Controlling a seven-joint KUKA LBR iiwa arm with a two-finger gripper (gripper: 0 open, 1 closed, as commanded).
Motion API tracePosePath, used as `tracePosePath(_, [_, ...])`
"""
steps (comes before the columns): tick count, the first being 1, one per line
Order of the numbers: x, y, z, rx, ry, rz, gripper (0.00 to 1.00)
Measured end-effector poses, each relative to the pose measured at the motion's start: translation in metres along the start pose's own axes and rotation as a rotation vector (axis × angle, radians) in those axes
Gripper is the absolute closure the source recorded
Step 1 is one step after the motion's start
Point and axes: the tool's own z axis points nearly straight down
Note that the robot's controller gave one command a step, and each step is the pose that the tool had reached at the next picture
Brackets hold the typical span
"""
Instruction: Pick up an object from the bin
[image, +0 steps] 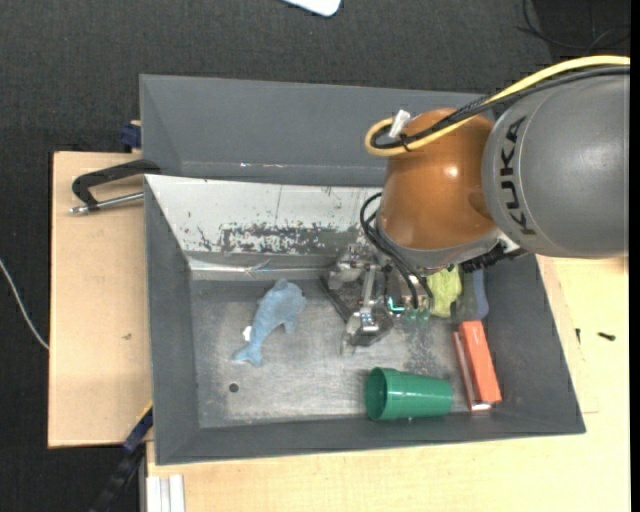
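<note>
Gripper (365, 322), spread not discernible, hangs low in bin (300, 385), cup (408, 395) at five o'clock, dolphin (272, 318) at nine: seemingly approach, calling next for closing on something.

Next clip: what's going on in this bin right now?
A KUKA arm with an orange wrist cover reaches in from the right, and its gripper hangs low near the middle of the grey bin. I can make out nothing held in it. A light blue dolphin toy lies to its left and a green cup lies on its side nearer the front. An orange block and a yellow-green thing sit to the right.
</note>
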Motion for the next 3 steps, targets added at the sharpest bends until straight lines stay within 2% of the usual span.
tracePosePath(1, [-0.001, 0.0, -0.004, 0.0, -0.007, 0.001, 0.0])
tracePosePath(2, [-0.026, 0.041, -0.019, 0.001, -0.01, -0.082, 0.0])
tracePosePath(3, [-0.037, 0.045, 0.018, -0.003, -0.019, -0.121, 0.0])
